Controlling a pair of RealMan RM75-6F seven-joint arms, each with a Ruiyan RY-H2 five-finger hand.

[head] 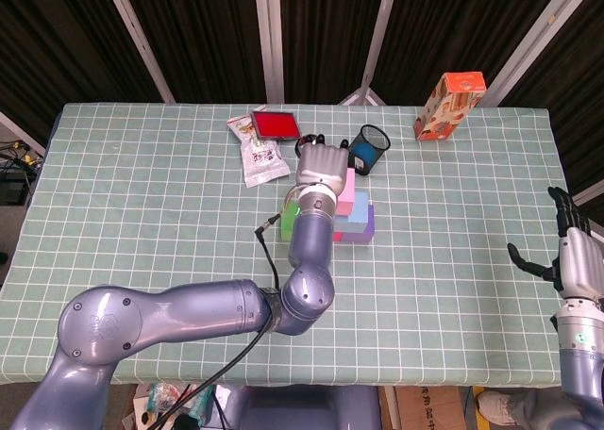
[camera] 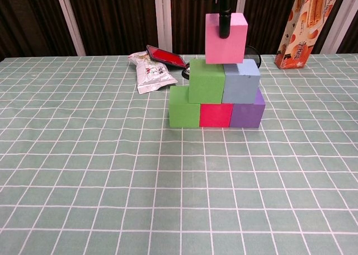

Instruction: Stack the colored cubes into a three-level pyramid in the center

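Note:
My left hand [head: 323, 165] grips a pink cube [camera: 225, 38] from above; a dark finger [camera: 225, 20] runs down its front face. The cube sits directly over the seam between the upper green cube [camera: 206, 80] and the light blue cube [camera: 241, 80]; contact cannot be told. Below them stand a green cube [camera: 184, 107], a red cube [camera: 216, 114] and a purple cube [camera: 246, 114] in a row. In the head view my arm hides most of the stack; the light blue cube [head: 360, 208] and purple cube [head: 369, 224] show. My right hand [head: 574, 256] hangs open off the table's right edge.
A snack packet [camera: 147, 72] and a red-topped tin [camera: 165, 56] lie behind the stack on the left. A black mesh cup [head: 371, 146] stands just behind it, a small metal bowl beside it mostly hidden. An orange box [head: 448, 106] stands at the far right.

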